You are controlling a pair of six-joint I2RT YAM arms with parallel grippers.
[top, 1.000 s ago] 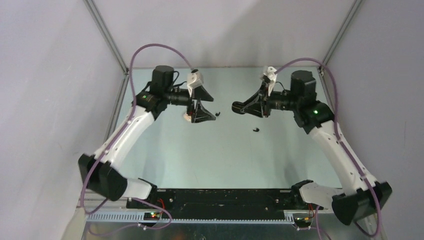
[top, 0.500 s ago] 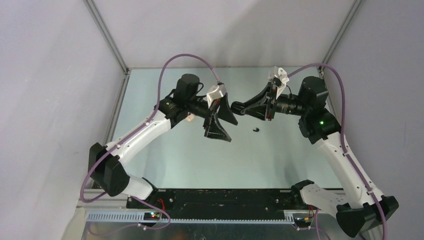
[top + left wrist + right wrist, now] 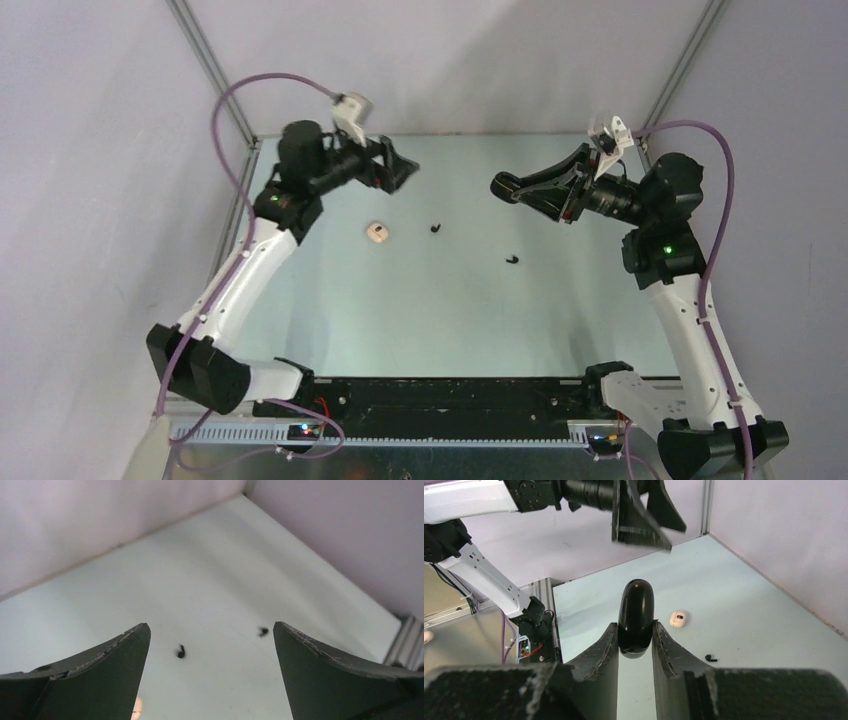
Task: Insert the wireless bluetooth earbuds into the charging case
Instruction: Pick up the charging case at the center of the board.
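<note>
Left fingers (image 3: 100, 667): dark, spread wide and holding nothing, raised above the far left part of the pale green desk (image 3: 420, 320).
Cream piece: a small cream-white rounded piece (image 3: 377, 232) lies on the desk near the left fingers; I cannot tell whether it is an earbud or a case.
First earbud: a tiny black stemmed earbud (image 3: 434, 229) lies loose on the desk, right of the cream piece and apart from it.
Case: a glossy black oval case (image 3: 636, 607) is held off the desk, its rounded end sticking out past the fingertips.
Second earbud: a second tiny black earbud (image 3: 513, 260) lies on the desk, well apart from the first.
Right fingers (image 3: 599, 665): narrow, clamped on the case's two sides.
</note>
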